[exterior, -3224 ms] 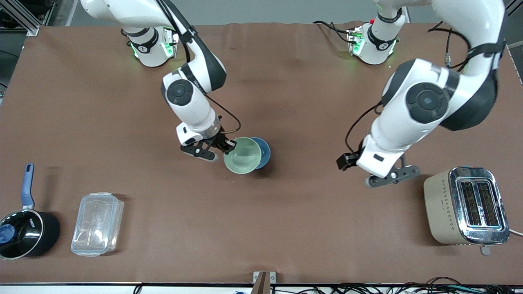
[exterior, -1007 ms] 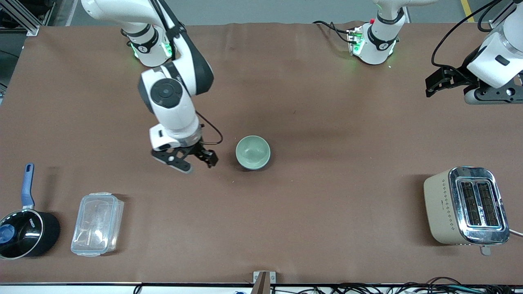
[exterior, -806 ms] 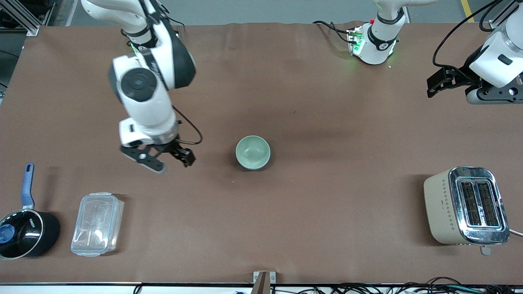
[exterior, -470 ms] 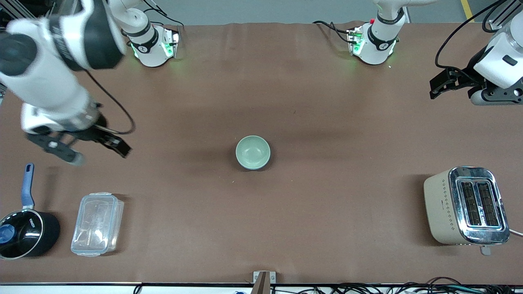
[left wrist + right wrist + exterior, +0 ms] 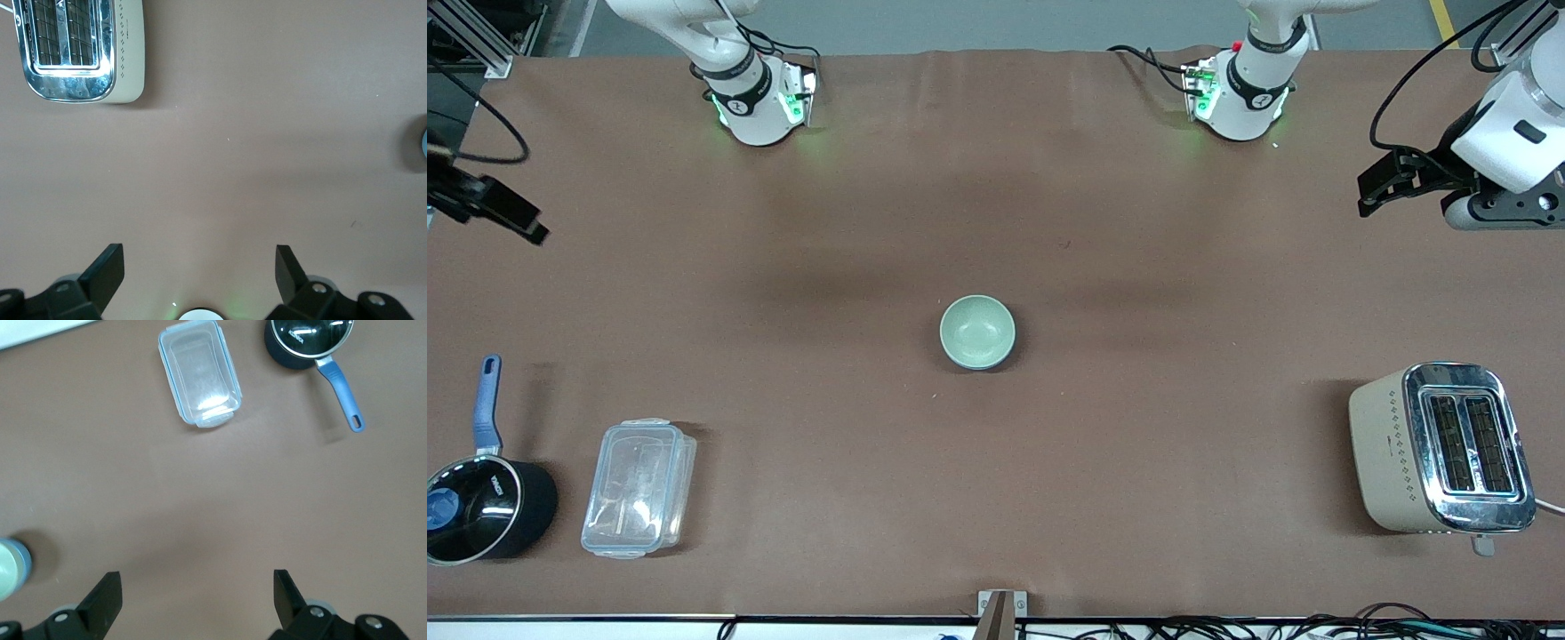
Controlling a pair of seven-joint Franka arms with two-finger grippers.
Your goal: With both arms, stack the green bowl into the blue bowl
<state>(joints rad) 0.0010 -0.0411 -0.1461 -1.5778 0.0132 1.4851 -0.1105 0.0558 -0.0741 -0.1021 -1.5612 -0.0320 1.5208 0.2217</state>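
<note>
The green bowl (image 5: 975, 329) sits nested inside the blue bowl (image 5: 1008, 350) at the middle of the table; only a thin blue edge shows round it. In the right wrist view both show at the frame's edge, the green bowl (image 5: 5, 570) inside the blue bowl (image 5: 25, 557). The left wrist view shows only a sliver of the blue bowl (image 5: 424, 144). My right gripper (image 5: 482, 201) is open and empty, high over the right arm's end of the table (image 5: 197, 597). My left gripper (image 5: 1387, 180) is open and empty, high over the left arm's end (image 5: 200, 273).
A beige and chrome toaster (image 5: 1440, 449) stands at the left arm's end, also in the left wrist view (image 5: 77, 50). A clear plastic container (image 5: 638, 487) and a black saucepan with a blue handle (image 5: 480, 498) lie at the right arm's end.
My right gripper let go of the green bowl, now nested in the blue bowl, and swung away to the right arm's end. My left arm pulled back earlier and now holds still.
</note>
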